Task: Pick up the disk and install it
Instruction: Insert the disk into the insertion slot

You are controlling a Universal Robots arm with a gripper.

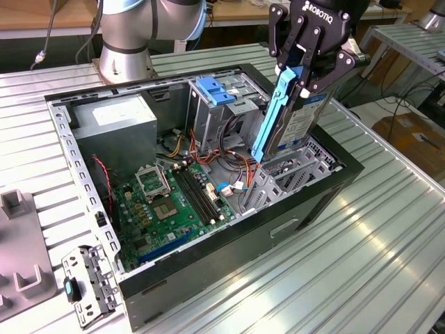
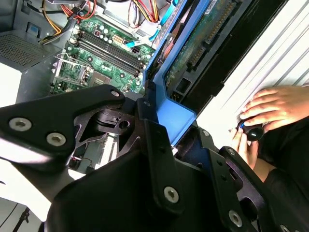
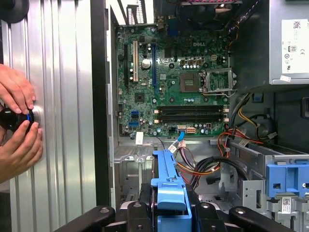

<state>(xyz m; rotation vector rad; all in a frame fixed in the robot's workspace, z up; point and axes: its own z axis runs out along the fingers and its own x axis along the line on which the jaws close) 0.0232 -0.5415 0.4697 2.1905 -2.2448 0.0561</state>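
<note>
Black metal gripper (image 3: 171, 212) sits closest, squeezed tight on the top end of the disk (image 1: 300, 115). It holds the disk standing up, a bit tilted, over one end of the open computer case (image 1: 229, 257), with the low end just inside. I think it stands on end so its thin edge fits the shiny metal bay (image 1: 285, 174) in the case. The disk is flat, hard and silver-grey, with a smooth blue plastic rail (image 1: 270, 118) along its side. Deep inside the case lies a bumpy green board (image 1: 174, 202).

The disk (image 2: 205, 38) is clamped by its blue rail in the gripper (image 2: 157, 104) over the drive bay end of the case; a black knob (image 2: 252, 131) is touched by a person's hand (image 2: 277, 106).
</note>
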